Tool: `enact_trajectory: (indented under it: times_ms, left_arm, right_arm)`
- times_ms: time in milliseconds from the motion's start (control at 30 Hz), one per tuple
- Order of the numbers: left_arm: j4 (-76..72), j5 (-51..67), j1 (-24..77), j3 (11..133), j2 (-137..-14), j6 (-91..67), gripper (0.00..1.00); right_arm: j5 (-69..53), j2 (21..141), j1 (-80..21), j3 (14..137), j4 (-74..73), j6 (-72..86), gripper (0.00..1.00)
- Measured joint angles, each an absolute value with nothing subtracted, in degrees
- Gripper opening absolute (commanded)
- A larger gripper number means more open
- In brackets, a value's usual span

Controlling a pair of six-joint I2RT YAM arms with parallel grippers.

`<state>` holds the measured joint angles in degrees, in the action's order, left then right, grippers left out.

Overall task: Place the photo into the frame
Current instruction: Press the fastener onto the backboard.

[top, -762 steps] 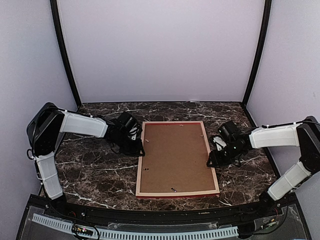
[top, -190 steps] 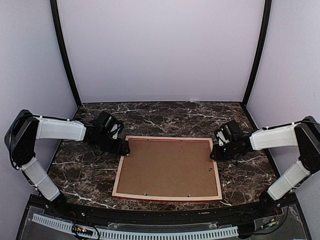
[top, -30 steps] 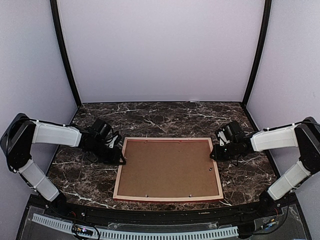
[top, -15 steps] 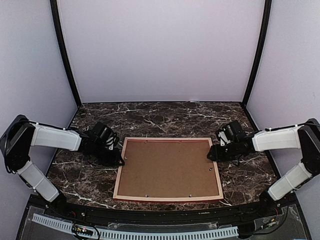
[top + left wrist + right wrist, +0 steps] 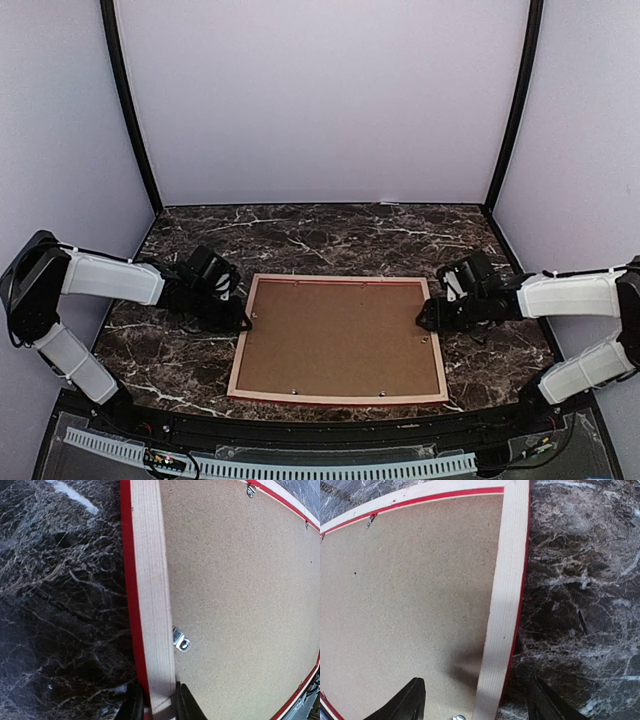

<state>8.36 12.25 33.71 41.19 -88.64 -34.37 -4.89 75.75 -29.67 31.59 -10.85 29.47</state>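
The frame lies face down on the marble table, pale wood back up, with a thin red edge showing. A brown backing board fills it, and the photo is hidden. My left gripper is shut on the frame's left rail, one finger on each side of the wood. My right gripper stands open at the right rail. Its fingers straddle the rail without touching it, one over the board and the other over the table.
Small metal turn clips hold the backing board along the rail's inner edge. Dark marble tabletop stretches behind the frame to the purple back wall. Black posts stand at both back corners.
My right gripper has opened off the right rail and drawn back a little. My left gripper has closed onto the left rail. The frame has barely moved.
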Motion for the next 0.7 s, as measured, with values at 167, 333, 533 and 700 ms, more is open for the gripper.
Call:
enact_trajectory:
  times_ms: [167,333,533,700]
  left_arm:
    - [8.16,11.62,34.00,40.97,-88.40,-34.76,0.18]
    - [8.14,11.44,34.04,40.93,-88.33,-34.81,0.18]
    - [8.01,11.20,34.20,40.86,-88.25,-34.92,0.18]
    - [8.01,11.07,34.26,40.86,-88.25,-34.96,0.18]
  right_arm:
    - [-4.62,73.32,-31.33,29.56,-11.25,31.55,0.70]
    - [-4.32,72.66,-32.60,28.42,-11.55,33.10,0.68]
    - [-3.60,72.62,-33.95,28.10,-11.86,34.00,0.62]
    - [-3.07,72.62,-34.68,28.10,-12.53,34.33,0.53]
